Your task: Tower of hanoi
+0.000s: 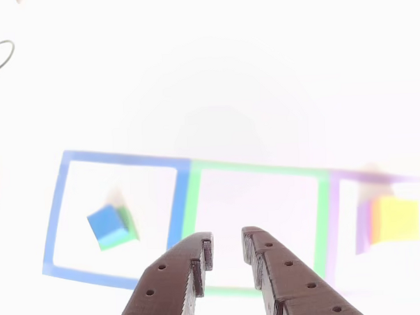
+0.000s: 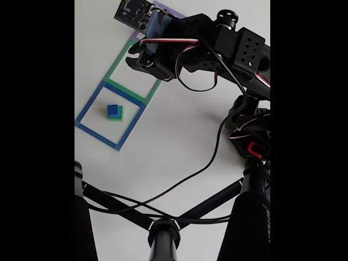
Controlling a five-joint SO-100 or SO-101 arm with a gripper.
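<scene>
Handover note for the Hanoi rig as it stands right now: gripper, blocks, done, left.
Gripper: open, empty, hanging over the near edge of the green outline, which has no block in it.
Blue cube sits on the green cube inside the blue outline; the fixed view shows the same stack.
Yellow cube stands on the purple slab in the purple outline.
Done: cannot tell from these views.
Left: probably merging the two stacks; the target square is unclear.

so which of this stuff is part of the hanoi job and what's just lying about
Job: blue cube on green cube; yellow cube on purple slab; gripper, jaws open, empty.

Lying about: black cable; tripod legs.
</scene>
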